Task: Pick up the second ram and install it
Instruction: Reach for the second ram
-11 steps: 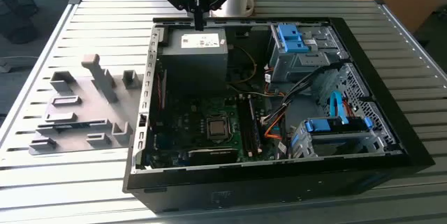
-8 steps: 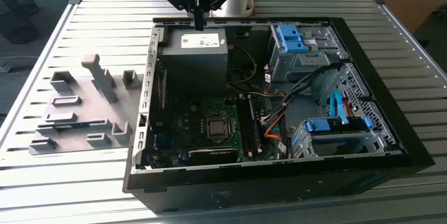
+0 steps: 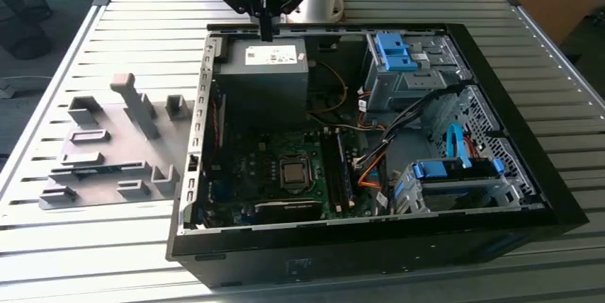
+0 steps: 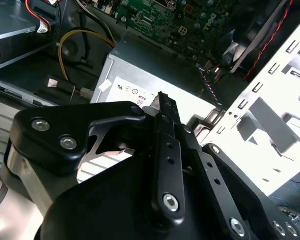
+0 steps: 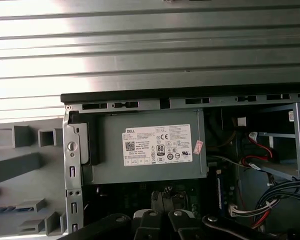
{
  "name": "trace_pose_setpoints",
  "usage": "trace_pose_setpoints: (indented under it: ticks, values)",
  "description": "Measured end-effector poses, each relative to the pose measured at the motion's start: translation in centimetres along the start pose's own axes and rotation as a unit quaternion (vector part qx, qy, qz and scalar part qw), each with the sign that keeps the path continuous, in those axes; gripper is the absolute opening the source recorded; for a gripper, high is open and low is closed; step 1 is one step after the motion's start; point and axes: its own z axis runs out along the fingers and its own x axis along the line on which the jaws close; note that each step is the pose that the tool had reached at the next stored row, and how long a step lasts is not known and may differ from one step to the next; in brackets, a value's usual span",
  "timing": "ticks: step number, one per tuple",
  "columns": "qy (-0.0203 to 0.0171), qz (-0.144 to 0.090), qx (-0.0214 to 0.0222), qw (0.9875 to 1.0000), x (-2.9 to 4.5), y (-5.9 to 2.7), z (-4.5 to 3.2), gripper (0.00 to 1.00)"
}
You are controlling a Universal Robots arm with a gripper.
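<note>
The second ram is a thin bluish-green strip standing on edge in a holder on the grey fixture plate, at the exterior view's left, outside the computer case. In the first wrist view a short blue stretch of the ram shows at the picture's edge. My gripper hangs above the far end of the open case, over the grey power supply. Its black fingers are pressed together with nothing between them. The long black memory slots run beside the processor on the motherboard.
The black computer case lies open on a slatted metal table. Blue drive cages and bundled cables fill the case's side at the exterior view's right. Upright grey holders rise from the fixture plate.
</note>
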Motion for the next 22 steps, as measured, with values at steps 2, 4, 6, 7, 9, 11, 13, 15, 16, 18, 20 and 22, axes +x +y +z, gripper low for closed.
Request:
trace_pose_setpoints:
  ticks: [2,4,6,7,9,11,13,15,16,18,20,22]
  values:
    - [0.0,0.0,0.0,1.0,0.16,-0.01,0.0,0.11]
    - [0.0,0.0,0.0,1.0,0.34,-0.03,-0.01,0.11]
    - [0.0,0.0,0.0,1.0,0.51,-0.04,-0.01,0.11]
    - [0.0,0.0,-0.0001,1.0,0.59,-0.04,-0.01,0.11]
    - [0.0,0.0,0.0,1.0,0.76,-0.06,-0.02,0.11]
    - [0.0,0.0,0.0,1.0,0.94,-0.07,-0.02,0.11]
    - [0.0,0.0,0.0,1.0,1.11,-0.08,-0.03,0.11]
    - [0.0,0.0,0.0,1.0,1.27,-0.1,-0.03,0.11]
    - [0.0,0.0,0.0,1.0,1.35,-0.1,-0.03,0.11]
    - [0.0,0.0,0.0,1.0,1.5,-0.11,-0.04,0.11]
    - [0.0,0.0,0.0,1.0,1.65,-0.12,-0.04,0.11]
    - [0.0,0.0,0.0,1.0,1.8,-0.13,-0.04,0.11]
